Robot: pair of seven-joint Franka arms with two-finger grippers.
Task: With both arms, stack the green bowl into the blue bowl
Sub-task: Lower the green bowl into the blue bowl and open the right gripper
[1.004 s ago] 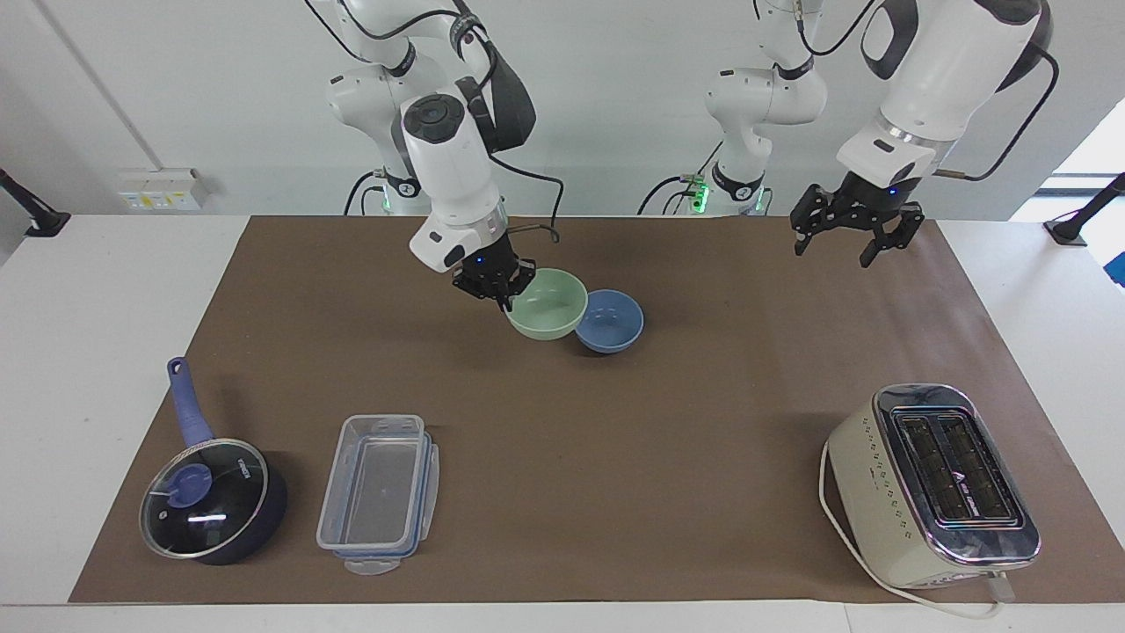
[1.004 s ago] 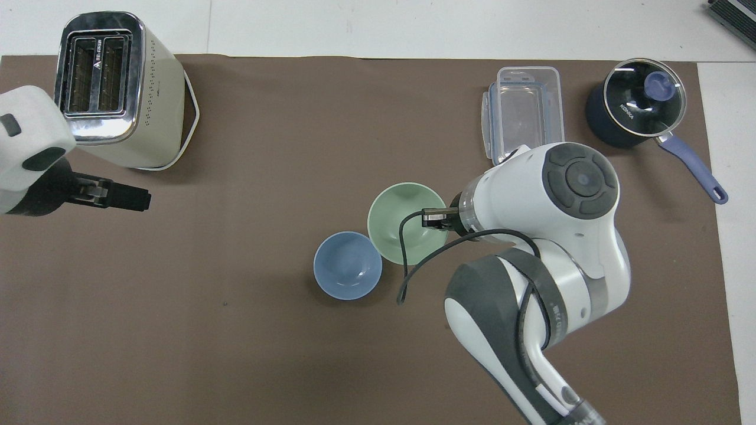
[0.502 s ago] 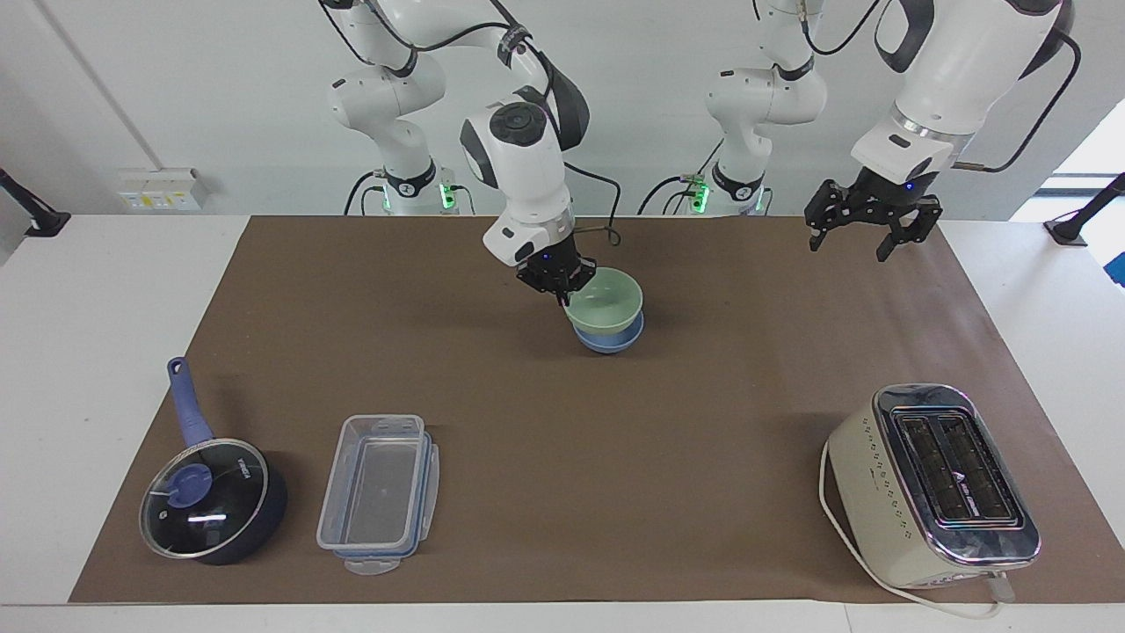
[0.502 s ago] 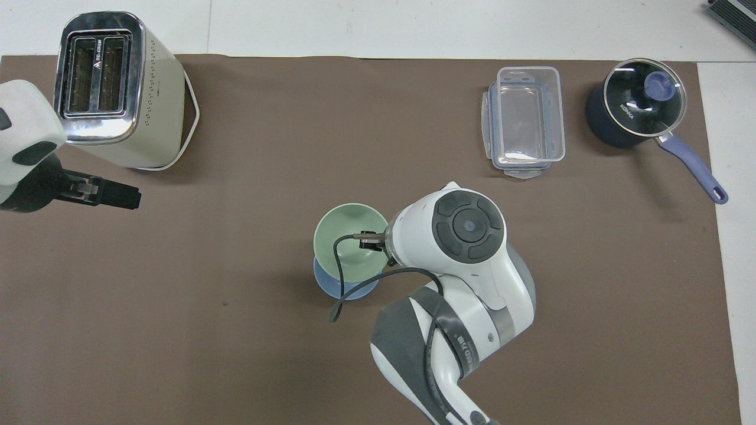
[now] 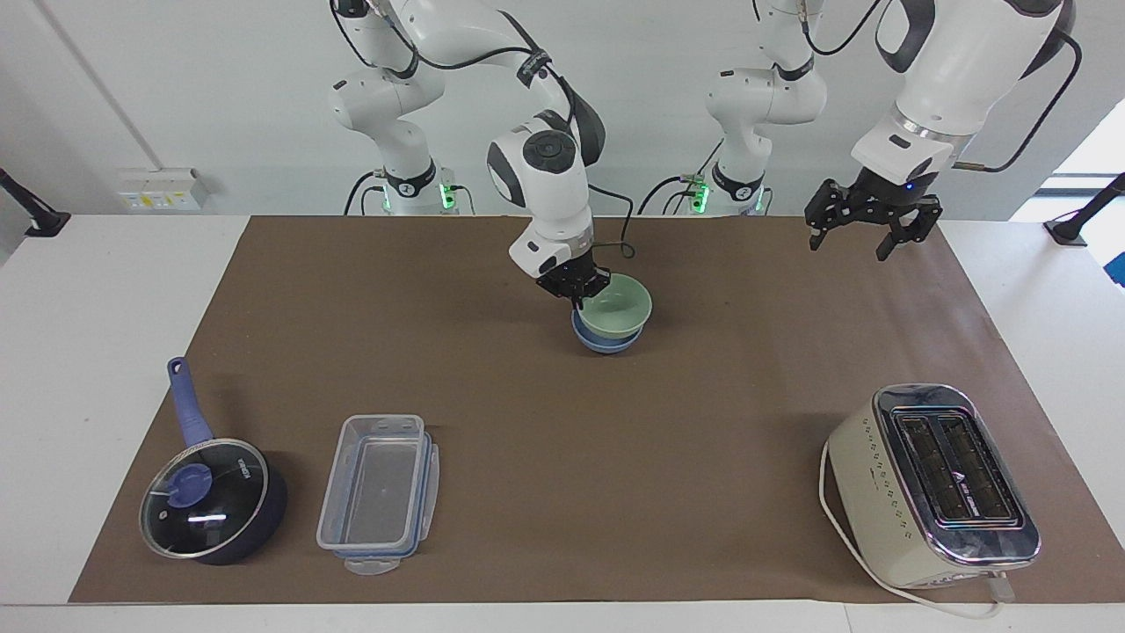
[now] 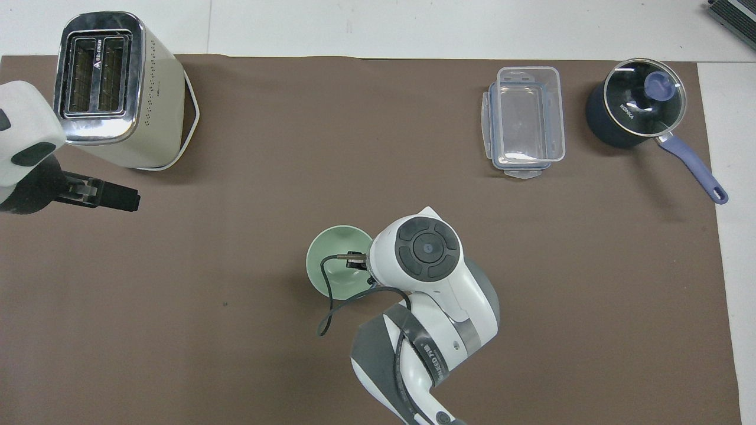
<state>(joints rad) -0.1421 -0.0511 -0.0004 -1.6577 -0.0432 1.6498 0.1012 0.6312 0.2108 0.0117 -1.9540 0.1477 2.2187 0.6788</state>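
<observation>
The green bowl [image 5: 620,305] sits low inside the blue bowl [image 5: 603,342], slightly tilted, near the middle of the mat. My right gripper [image 5: 577,299] is shut on the green bowl's rim, on the side toward the right arm's end. In the overhead view the green bowl [image 6: 332,267] covers the blue bowl, and the right wrist hides the grip. My left gripper [image 5: 847,249] hangs open and empty in the air over the mat at the left arm's end, also seen in the overhead view [image 6: 121,199].
A cream toaster [image 5: 932,479] stands far from the robots at the left arm's end. At the right arm's end stand a clear plastic container [image 5: 378,494] and a lidded saucepan [image 5: 206,501] with a blue handle. A brown mat [image 5: 615,457] covers the table.
My right gripper carried the green bowl from beside the blue bowl to over it and lowered it into it. The left gripper rose a little, then held still.
</observation>
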